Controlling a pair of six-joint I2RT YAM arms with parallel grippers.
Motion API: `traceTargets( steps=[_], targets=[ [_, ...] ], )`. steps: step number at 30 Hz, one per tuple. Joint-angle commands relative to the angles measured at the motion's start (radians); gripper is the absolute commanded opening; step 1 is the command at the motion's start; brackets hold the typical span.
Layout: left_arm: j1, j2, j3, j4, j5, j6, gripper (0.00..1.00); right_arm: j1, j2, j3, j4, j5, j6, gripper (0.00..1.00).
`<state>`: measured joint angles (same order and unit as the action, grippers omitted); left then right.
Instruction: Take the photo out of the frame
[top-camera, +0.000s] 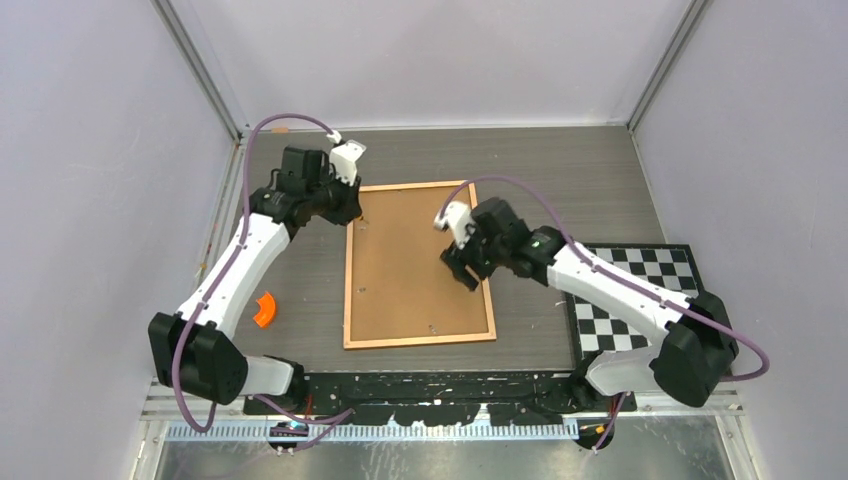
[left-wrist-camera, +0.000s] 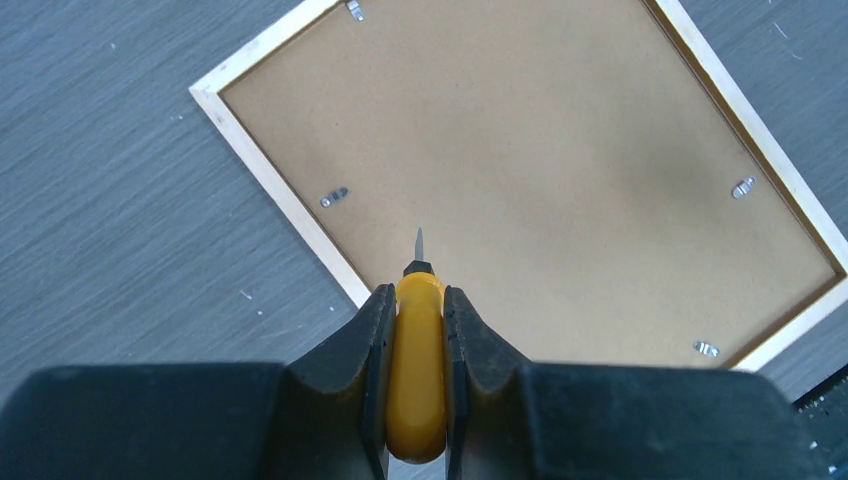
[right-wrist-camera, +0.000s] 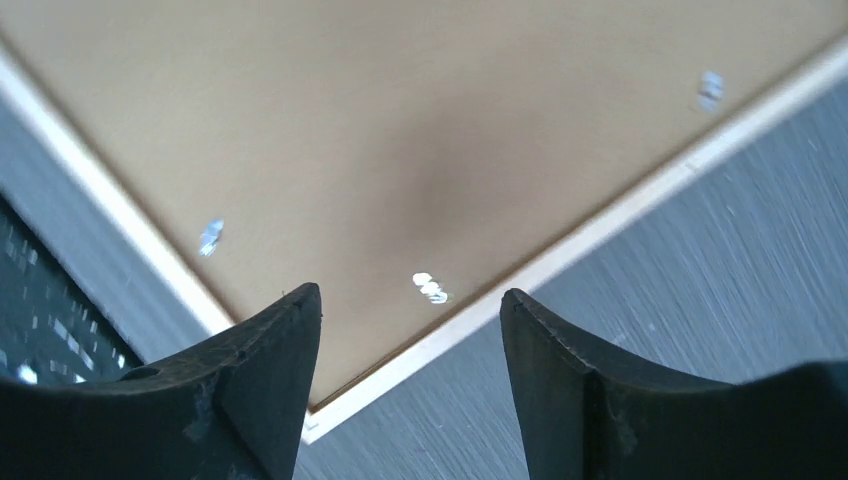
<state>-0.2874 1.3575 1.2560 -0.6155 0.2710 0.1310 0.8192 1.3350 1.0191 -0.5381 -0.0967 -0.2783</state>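
The frame (top-camera: 418, 265) lies back-up on the table (top-camera: 560, 180), its long axis running away from the arm bases. The left gripper (left-wrist-camera: 418, 300) is clamped on a yellow-handled tool (left-wrist-camera: 417, 370) (perhaps a small screwdriver), whose thin tip points at the brown backing board (left-wrist-camera: 560, 180). The right gripper (right-wrist-camera: 410, 320) hangs with jaws spread above the frame's right edge.

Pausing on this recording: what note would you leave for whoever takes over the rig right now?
left gripper: shut on a yellow-handled tool, tip over the backing board near a metal tab.
right gripper: open, empty, above the frame's right edge.
frame: face down on the table, board in place; photo not visible.
Done: nothing removed.
Left: free the board, lift it, take out the photo.
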Motion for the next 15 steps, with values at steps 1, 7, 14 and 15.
traceTargets(
  steps=[1,7,14,15],
  targets=[
    [0.007,-0.054,-0.025,-0.033,0.037,-0.019,0.00,-0.147,-0.021,-0.020,0.101,0.009,0.235,0.71],
    [0.009,-0.104,-0.061,-0.028,0.044,-0.027,0.00,-0.337,0.153,0.048,0.047,0.030,0.462,0.68],
    [0.035,-0.136,-0.107,-0.001,0.062,-0.033,0.00,-0.381,0.253,0.028,0.088,-0.034,0.510,0.62],
    [0.037,-0.136,-0.107,-0.001,0.066,-0.034,0.00,-0.382,0.258,0.027,0.090,-0.031,0.513,0.62]
  ],
)
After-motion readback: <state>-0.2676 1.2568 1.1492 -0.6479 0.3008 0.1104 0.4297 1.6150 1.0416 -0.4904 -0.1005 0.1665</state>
